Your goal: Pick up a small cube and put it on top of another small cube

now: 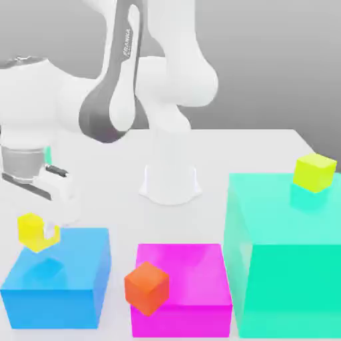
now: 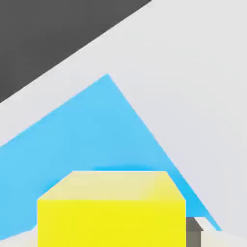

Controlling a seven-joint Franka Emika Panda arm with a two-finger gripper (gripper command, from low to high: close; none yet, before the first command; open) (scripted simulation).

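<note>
My gripper [image 1: 38, 232] is shut on the small cube [image 1: 29, 228], a tiny warm yellow cube hanging just above the blue block [image 1: 56, 286] near that block's far corner at the exterior view's left. The cube's shadow falls on the blue top. In the hand view the small cube [image 2: 111, 212] sits close to the camera, with a dark fingertip [image 2: 194, 232] against one side and the blue block [image 2: 91, 135] behind it. An orange cube [image 1: 146, 288] rests at the magenta block's [image 1: 181, 286] front left corner. A lime yellow-green cube [image 1: 314, 172] lies on the tall teal block [image 1: 286, 266].
The arm's white base [image 1: 170, 180] stands behind the blocks in the middle of the pale table [image 1: 260, 150]. The blue, magenta and teal blocks form a row along the front, the teal one tallest, at the exterior view's right.
</note>
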